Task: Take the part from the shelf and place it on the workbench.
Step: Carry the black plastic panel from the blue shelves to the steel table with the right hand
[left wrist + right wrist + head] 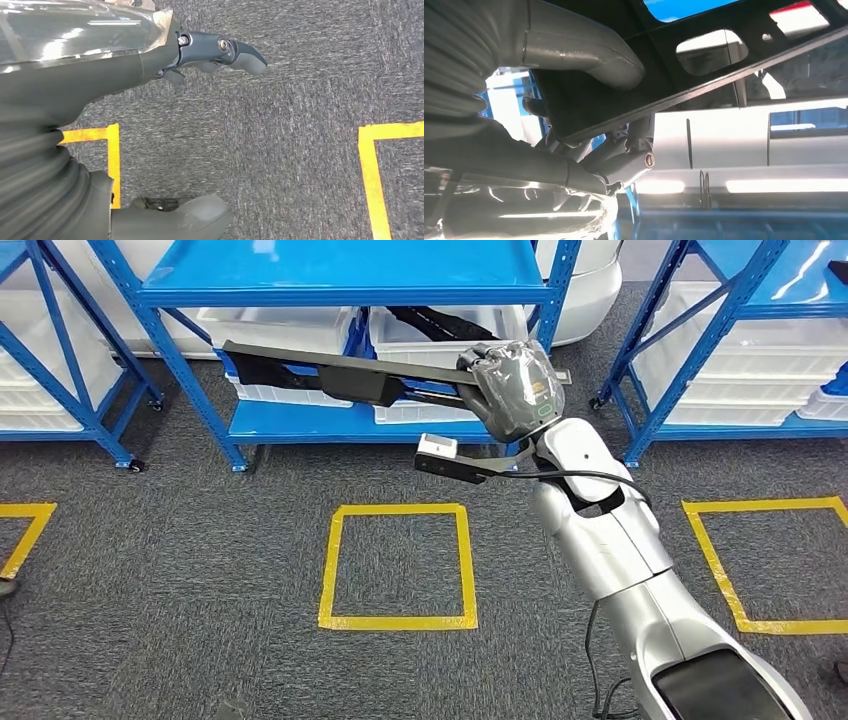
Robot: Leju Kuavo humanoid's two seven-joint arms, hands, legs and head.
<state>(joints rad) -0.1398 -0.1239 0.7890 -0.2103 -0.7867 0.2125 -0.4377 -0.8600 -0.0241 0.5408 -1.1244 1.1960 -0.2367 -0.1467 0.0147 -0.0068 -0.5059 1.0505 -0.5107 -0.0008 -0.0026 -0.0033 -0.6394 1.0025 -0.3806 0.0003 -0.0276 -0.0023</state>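
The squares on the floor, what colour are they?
Yellow tape squares, clearest in the head view.

Right robot hand (512, 383) grips a long black part (345, 372) extending toward nine o'clock before the blue shelf (340, 423).

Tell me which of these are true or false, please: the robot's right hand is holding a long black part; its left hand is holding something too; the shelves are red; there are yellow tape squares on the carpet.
1. The right hand holds the long flat black part. True: thumb above, fingers below.
2. The left hand holds something too. False: it holds nothing and hangs over grey carpet.
3. The shelves are red. False: the metal shelf is blue, with white plastic bins on it.
4. Yellow tape squares mark the carpet. True: one yellow tape square lies in front of the shelf.
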